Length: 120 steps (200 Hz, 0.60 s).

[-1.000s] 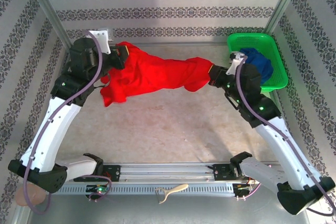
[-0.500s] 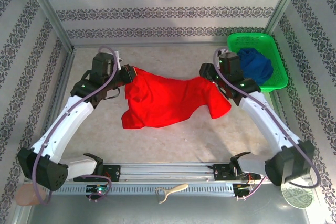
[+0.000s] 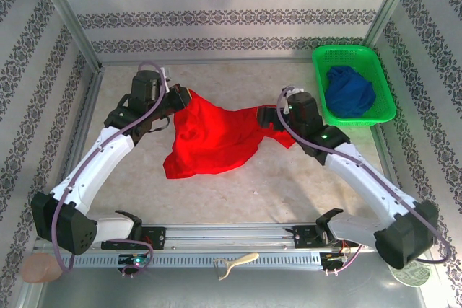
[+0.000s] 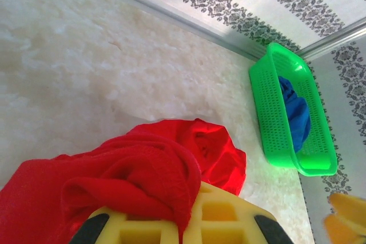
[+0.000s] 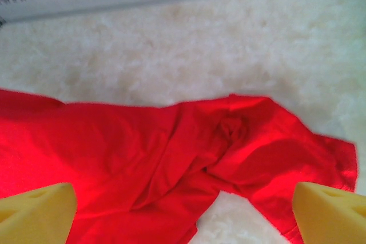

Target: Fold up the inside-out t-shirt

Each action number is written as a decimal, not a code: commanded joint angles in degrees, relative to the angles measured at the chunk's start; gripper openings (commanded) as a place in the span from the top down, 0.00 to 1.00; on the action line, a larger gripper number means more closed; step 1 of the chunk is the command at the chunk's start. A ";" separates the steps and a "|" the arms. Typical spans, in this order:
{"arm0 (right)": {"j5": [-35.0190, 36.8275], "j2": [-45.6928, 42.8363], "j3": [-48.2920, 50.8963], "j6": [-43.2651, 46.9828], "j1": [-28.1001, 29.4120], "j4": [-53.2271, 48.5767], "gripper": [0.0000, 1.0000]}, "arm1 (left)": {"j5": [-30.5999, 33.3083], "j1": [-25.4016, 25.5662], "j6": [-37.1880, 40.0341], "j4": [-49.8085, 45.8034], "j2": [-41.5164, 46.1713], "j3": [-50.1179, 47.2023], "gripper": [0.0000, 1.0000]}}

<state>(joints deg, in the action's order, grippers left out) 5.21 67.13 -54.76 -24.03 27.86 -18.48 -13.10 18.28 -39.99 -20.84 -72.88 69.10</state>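
— Top view?
— I see the bright red cloth t-shirt [image 3: 213, 138] rumpled mid-table [image 3: 303, 185], plain red. Left gripper [image 3: 175, 99] has its fingertips buried in the far-left corner. Right gripper [image 3: 268, 119] is low at the right edge. Elbows out.
— Wrists?
— Left: t-shirt [image 4: 131, 187] bunched, clamped between my yellow pads [image 4: 223, 221]. Right: pads [image 5: 34, 207] spread wide, t-shirt [image 5: 171, 152] on the table below.

t-shirt [image 3: 213, 138]: bright red, plain side showing. Unfolded, crumpled, heavily wrinkled. Lies as loose band across middle of desk [image 3: 289, 185], from far-left to centre-right. Far-left corner bunched and pinched between closed fingers of left end effector [image 4: 184, 221]. Body drapes from there onto desk, one lobe sagging toward near-left. Right end with sleeve lies slack on desk under wide-spread right end effector [image 5: 183, 212], not gripped.
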 commanded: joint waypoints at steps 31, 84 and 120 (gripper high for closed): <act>-7.74 12.08 1.38 -5.09 -0.62 6.48 0.13 | 0.52 -13.00 2.02 -0.26 -4.43 1.31 0.65; -3.83 17.32 -1.26 -6.92 -1.49 7.00 0.02 | -3.71 -11.25 12.54 -3.05 -5.23 -0.64 0.00; -2.97 15.58 -0.69 -16.05 -5.77 6.28 0.01 | 2.03 2.61 21.39 -1.03 -6.56 -3.45 0.00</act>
<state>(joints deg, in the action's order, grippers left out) 1.32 84.16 -54.43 -32.75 25.76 -12.47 -13.43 12.75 -27.20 -23.33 -78.89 67.22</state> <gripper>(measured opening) 0.984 0.995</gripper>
